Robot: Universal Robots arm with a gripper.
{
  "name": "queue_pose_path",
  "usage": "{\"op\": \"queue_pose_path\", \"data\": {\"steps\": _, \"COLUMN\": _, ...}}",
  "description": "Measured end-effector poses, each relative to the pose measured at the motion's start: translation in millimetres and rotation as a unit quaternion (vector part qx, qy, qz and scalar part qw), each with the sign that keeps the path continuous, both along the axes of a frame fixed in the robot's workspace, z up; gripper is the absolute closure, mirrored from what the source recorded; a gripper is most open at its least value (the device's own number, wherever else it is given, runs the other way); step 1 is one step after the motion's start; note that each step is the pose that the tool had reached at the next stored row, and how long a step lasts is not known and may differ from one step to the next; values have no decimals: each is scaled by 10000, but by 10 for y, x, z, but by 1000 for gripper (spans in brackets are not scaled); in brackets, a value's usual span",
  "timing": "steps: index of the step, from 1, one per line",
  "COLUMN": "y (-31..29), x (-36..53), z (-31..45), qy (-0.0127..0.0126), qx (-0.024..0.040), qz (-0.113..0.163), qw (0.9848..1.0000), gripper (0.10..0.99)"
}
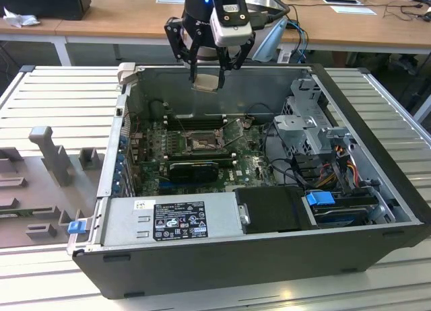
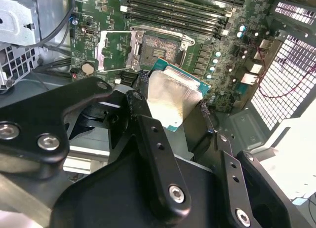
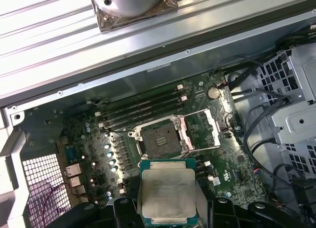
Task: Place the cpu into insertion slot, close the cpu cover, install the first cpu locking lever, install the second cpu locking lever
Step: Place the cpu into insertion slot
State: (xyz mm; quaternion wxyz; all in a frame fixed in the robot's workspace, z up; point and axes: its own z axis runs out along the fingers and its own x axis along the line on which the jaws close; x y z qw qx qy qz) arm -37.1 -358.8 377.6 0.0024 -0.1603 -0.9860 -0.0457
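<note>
Silver-grey cpu (image 3: 167,193) hangs between the fingers (image 2: 150,134) above the insertion slot (image 3: 160,138).

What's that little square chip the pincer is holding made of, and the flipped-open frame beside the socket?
The cpu looks like a dull, brushed silver-grey metal lid, going by its soft sheen, on a thin green board that shows at its edges. The cpu cover seems to be thin stamped bare metal, bright and reflective where the light hits it. The exact alloys can't be told by sight.
</note>
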Motion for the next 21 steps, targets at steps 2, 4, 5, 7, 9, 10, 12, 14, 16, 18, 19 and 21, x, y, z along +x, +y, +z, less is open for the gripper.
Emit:
{"op": "queue_pose_path", "data": {"steps": 2, "y": 0, "x": 0, "z": 0, "qy": 0, "qx": 0, "qz": -32, "qw": 10000, "gripper": 557}}
{"op": "queue_pose_path", "data": {"steps": 4, "y": 0, "x": 0, "z": 0, "qy": 0, "qx": 0, "qz": -57, "qw": 10000, "gripper": 557}}
{"op": "queue_pose_path", "data": {"steps": 5, "y": 0, "x": 0, "z": 0, "qy": 0, "qx": 0, "qz": -65, "qw": 10000, "gripper": 557}}
{"op": "queue_pose_path", "data": {"steps": 7, "y": 0, "x": 0, "z": 0, "qy": 0, "qx": 0, "qz": -96, "qw": 10000, "gripper": 557}}
{"op": "queue_pose_path", "data": {"steps": 9, "y": 0, "x": 0, "z": 0, "qy": 0, "qx": 0, "qz": -124, "qw": 9999, "gripper": 557}}
{"op": "queue_pose_path", "data": {"steps": 10, "y": 0, "x": 0, "z": -1, "qy": 0, "qx": 0, "qz": -133, "qw": 9999, "gripper": 557}}
{"op": "queue_pose_path", "data": {"steps": 12, "y": 0, "x": 0, "z": -1, "qy": 0, "qx": 0, "qz": -153, "qw": 9999, "gripper": 557}}
{"op": "queue_pose_path", "data": {"steps": 14, "y": 0, "x": 0, "z": -1, "qy": 0, "qx": 0, "qz": -187, "qw": 9998, "gripper": 557}}
{"op": "queue_pose_path", "data": {"steps": 16, "y": 0, "x": 0, "z": -1, "qy": 0, "qx": -1, "qz": -207, "qw": 9998, "gripper": 557}}
{"op": "queue_pose_path", "data": {"steps": 18, "y": 0, "x": 0, "z": -2, "qy": 0, "qx": 0, "qz": -231, "qw": 9997, "gripper": 557}}
{"op": "queue_pose_path", "data": {"steps": 19, "y": 0, "x": 0, "z": -3, "qy": 0, "qx": 0, "qz": -255, "qw": 9997, "gripper": 557}}
{"op": "queue_pose_path", "data": {"steps": 21, "y": 0, "x": 0, "z": -5, "qy": 0, "qx": 0, "qz": -324, "qw": 9995, "gripper": 557}}
